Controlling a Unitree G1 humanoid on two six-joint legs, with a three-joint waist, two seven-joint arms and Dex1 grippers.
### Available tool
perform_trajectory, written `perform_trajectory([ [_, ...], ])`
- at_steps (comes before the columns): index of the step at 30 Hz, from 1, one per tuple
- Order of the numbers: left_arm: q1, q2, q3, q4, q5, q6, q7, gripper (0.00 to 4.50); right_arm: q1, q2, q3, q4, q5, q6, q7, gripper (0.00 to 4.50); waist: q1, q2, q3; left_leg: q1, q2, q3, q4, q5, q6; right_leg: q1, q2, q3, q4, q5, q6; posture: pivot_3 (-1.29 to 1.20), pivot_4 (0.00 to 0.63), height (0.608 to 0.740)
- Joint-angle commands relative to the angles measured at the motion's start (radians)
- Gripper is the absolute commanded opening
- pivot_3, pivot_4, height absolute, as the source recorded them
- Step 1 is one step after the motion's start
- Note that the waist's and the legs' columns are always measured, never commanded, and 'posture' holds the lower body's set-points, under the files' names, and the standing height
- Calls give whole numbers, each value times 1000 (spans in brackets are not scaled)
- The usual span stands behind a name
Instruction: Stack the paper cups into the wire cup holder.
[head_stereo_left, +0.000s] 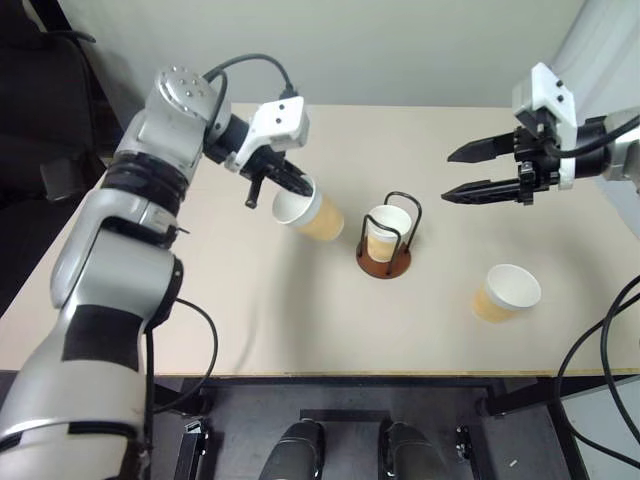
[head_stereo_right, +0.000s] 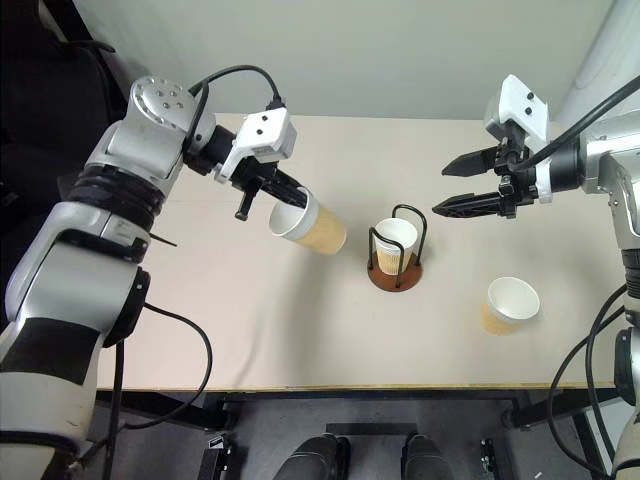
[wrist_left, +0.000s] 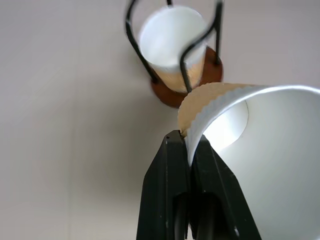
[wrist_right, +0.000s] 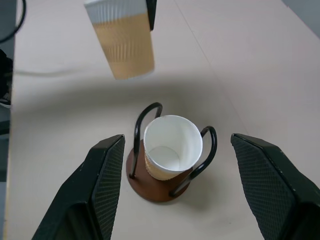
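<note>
1 paper cup (head_stereo_left: 387, 232) already sits upright inside the wire cup holder (head_stereo_left: 385, 262) near the middle of the surface (head_stereo_left: 200, 330), so 2 are left to stack. The left hand (head_stereo_left: 283, 180) is clamped on the rim of a second cup (head_stereo_left: 308, 212), held tilted in the air just left of the holder. The right hand (head_stereo_left: 478, 171) hangs with its fingers wide apart and empty, and the third cup (head_stereo_left: 506, 292) stands on the surface to the holder's right.

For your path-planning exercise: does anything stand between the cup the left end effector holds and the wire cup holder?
Nothing visible does. The held cup hangs beside the wire cup holder, with bare table between them; the holder already contains one cup.
</note>
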Motion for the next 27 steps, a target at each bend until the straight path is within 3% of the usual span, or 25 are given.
perform_trajectory([
  [1, -62, -19, 65, 62, 31, -46, -19, 11, -10, -7, -31, -13, -6, -14, -11, 3426, 0, 0, 0, -1, 0, -1, 0, 0, 0, 0, -1, 1, 0, 0, 0, 0, 150, 740],
  [16, -230, -112, 96, 205, 230, -169, 75, 11, -2, -56, -46, -34, 5, 8, 25, 3426, 3, 0, 1, -4, 0, 1, 1, -2, 2, -3, -1, 2, 1, -4, 3, 0, 150, 740],
  [27, -256, -226, 118, 228, 295, -211, 152, 11, 14, -112, -56, -45, 11, 27, 50, 3426, 0, 0, 1, -3, 1, 4, 5, -5, 4, -2, -1, 3, 2, -3, 6, 0, 150, 740],
])
